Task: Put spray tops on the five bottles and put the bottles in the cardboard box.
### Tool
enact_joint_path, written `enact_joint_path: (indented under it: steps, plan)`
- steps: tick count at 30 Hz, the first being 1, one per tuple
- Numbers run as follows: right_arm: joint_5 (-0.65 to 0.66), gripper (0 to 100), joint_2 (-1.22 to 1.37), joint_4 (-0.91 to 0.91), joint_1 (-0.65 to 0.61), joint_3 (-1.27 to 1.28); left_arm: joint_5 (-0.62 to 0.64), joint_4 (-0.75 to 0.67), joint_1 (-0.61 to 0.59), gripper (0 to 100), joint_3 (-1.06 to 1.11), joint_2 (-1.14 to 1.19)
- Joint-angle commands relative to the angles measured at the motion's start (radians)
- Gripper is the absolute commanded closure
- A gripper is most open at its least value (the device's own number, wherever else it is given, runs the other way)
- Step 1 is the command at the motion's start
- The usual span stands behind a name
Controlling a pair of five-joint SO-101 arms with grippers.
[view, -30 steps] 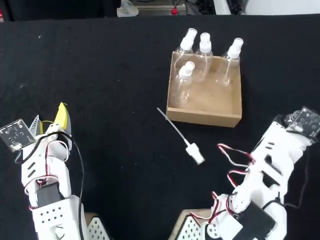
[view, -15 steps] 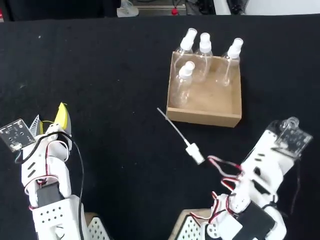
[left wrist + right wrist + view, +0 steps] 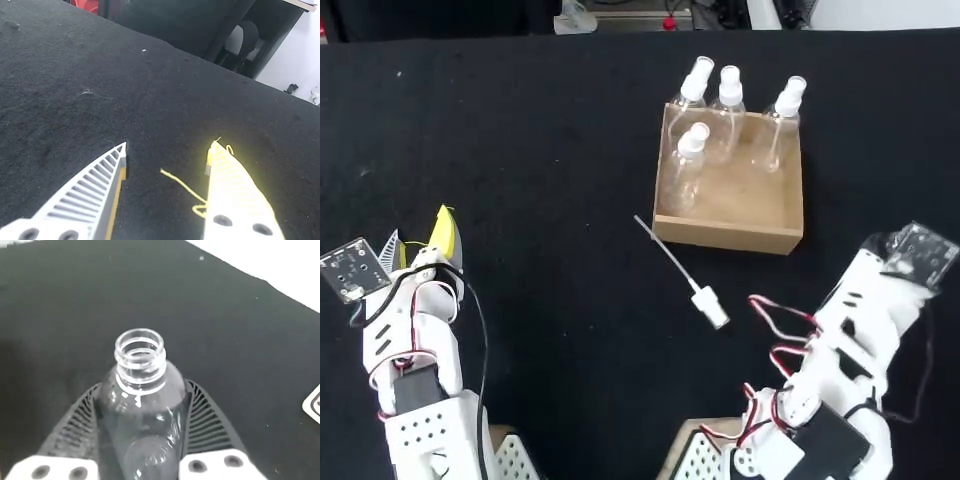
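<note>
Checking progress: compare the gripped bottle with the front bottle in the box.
The gripped bottle has a bare open neck; the front bottle wears a spray top. The gripped bottle is held by the right gripper; the front bottle stands in the box. Both are clear.

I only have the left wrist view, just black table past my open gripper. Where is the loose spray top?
Observer: The spray top lies on the table, just in front of the cardboard box.
Operator: And the bottle it goes on?
Observer: The right gripper is shut on the fifth bottle, whose neck is bare.
Operator: What is in the box?
Observer: Four capped bottles stand in it.
</note>
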Motion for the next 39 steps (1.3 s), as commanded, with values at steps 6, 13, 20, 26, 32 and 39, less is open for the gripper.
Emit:
enact_joint_path:
  steps: [6, 13, 20, 26, 32, 39]
  plan:
    - [0.009, 78.6, 0.001, -0.117, 0.012, 0.088, -0.002, -0.023, 0.012, 75, 0.021, -0.012]
    - [0.009, 79.4, 0.001, -0.121, 0.014, 0.088, -0.002, -0.023, 0.012, 75, 0.021, -0.012]
    - [0.017, 77.9, 0.001, -0.121, 0.02, 0.081, -0.002, -0.025, 0.012, 75, 0.021, -0.012]
    - [0.009, 60.9, 0.001, -0.121, 0.012, 0.079, -0.002, -0.025, 0.012, 75, 0.021, -0.012]
    - [0.009, 65.3, -0.044, -0.118, 0.02, 0.084, -0.002, -0.025, 0.012, 75, 0.021, -0.012]
    - [0.015, 66.3, -0.26, 0.126, 0.015, 0.062, -0.002, -0.025, 0.012, 75, 0.021, -0.012]
